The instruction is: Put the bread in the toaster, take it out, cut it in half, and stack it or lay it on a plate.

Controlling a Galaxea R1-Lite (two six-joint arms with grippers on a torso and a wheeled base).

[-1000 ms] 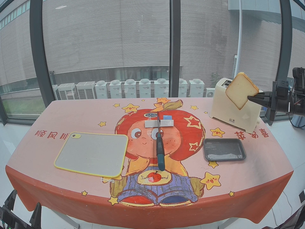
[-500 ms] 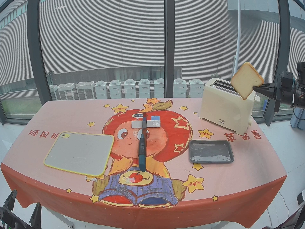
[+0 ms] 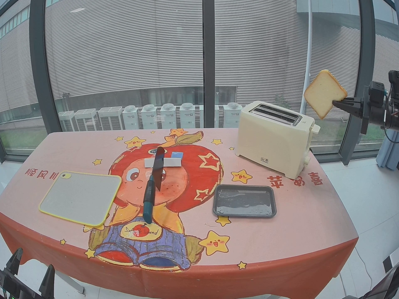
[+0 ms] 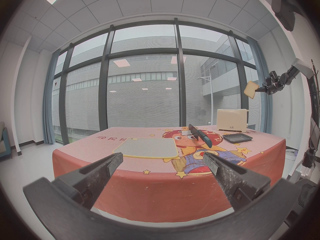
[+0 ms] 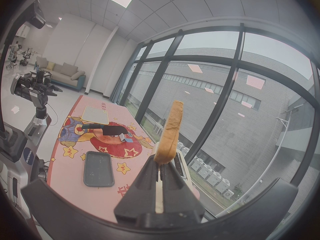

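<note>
A slice of bread [image 3: 324,93] hangs in the air, up and to the right of the cream toaster [image 3: 274,138]. My right gripper [image 3: 338,103] is shut on its lower corner; seen edge-on, the bread [image 5: 170,132] stands upright out of the right gripper [image 5: 159,165], with the toaster's slots [image 5: 181,165] below it. A teal-handled knife [image 3: 151,183] leans on a white rest mid-table. The dark plate tray [image 3: 244,200] lies in front of the toaster. My left gripper [image 4: 163,169] is open, low before the table's front edge, holding nothing.
A grey cutting board with a yellow rim [image 3: 79,197] lies on the table's left side. The table [image 3: 291,229] wears an orange cartoon cloth. Tall windows stand close behind it. Bare cloth lies along the front edge and between the board and the knife.
The whole head picture has slid left, so the camera has moved. Relative to the toaster, the bread in my right gripper now sits higher and farther right.
</note>
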